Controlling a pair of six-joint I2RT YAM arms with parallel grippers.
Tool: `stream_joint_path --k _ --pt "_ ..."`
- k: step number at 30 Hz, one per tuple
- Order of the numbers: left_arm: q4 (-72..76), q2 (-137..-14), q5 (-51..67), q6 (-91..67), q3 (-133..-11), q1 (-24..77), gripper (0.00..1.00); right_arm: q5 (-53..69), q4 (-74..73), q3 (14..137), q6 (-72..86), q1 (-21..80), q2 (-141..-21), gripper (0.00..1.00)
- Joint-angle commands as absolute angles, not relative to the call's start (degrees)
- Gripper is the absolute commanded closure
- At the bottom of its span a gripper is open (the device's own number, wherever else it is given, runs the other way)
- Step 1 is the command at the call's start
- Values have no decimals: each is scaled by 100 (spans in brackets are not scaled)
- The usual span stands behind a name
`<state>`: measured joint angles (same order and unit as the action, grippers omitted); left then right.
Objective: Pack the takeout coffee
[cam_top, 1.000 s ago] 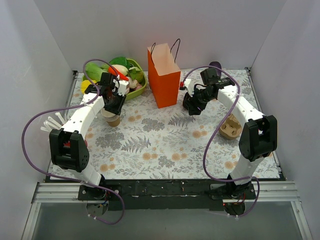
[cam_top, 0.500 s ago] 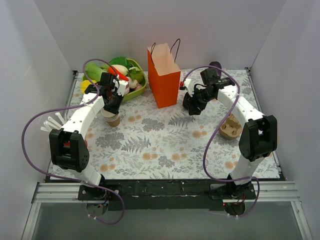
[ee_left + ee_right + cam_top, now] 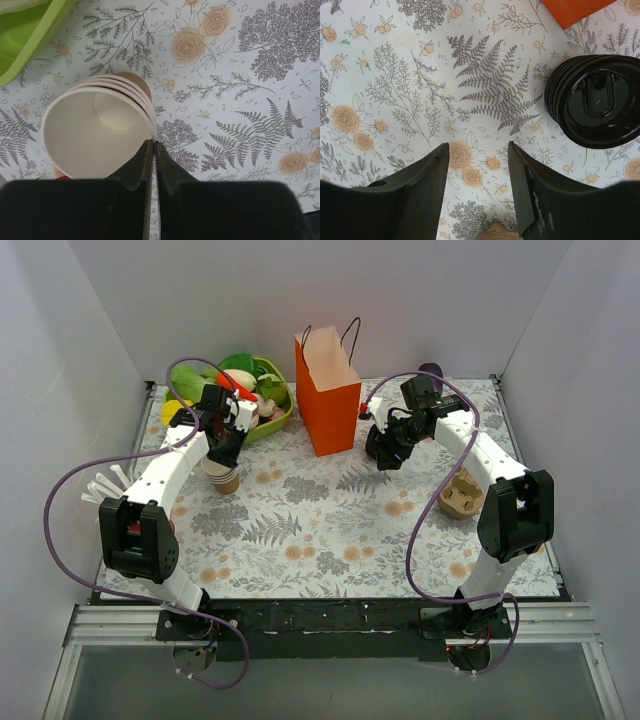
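Stack of nested kraft-paper cups (image 3: 97, 131), open mouth up and pale inside, standing on the left part of the tabletop (image 3: 330, 530) just in front of the green bowl (image 3: 272, 400). In the left wrist view several rims show, fanned slightly toward the far side. The left hand (image 3: 153, 150) sits at the stack's near-right edge with its fingertips pressed almost together, pinching the rim of the topmost cup; the green bowl's rim (image 3: 35, 45) lies close on the far left, while open fern-printed cloth extends to the right.

Stack of black plastic lids (image 3: 594, 100), lying flat on the tabletop just in front of the orange paper bag (image 3: 327, 390), whose lower corner enters the top of the right wrist view. The right hand (image 3: 480, 185) hovers over bare cloth beside and left of the lids, fingers spread wide and holding nothing.

The bag stands upright and open at the far centre, between the two arms. A brown pulp cup carrier (image 3: 462, 495) rests near the right edge, beside the right arm. White straws (image 3: 100, 488) lie at the left edge. The centre and near tabletop is unobstructed.
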<state>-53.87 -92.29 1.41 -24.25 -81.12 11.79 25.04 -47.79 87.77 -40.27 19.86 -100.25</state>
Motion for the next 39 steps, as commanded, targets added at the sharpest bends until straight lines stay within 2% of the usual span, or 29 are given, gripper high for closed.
stream_joint_path --k 1,13,32,36,39 --pt "-5414 -9202 70 -2347 -8367 1151 100 2602 -4667 9026 -3964 1986 -10055 42" --pt "-5906 -9035 -316 -2083 -9105 1151 100 2601 -4632 8965 -3938 1978 -10099 42" --pt "-5581 -8930 -9 -2312 -8253 1151 100 2619 -4562 9044 -3937 1978 -10213 43" --pt "-5607 -8973 -9 -2329 -8244 1151 86 2610 -4562 9044 -3937 1986 -10195 43" --pt "-5607 -8982 -9 -2303 -8235 1151 80 2610 -4562 9009 -3946 1978 -10178 43"
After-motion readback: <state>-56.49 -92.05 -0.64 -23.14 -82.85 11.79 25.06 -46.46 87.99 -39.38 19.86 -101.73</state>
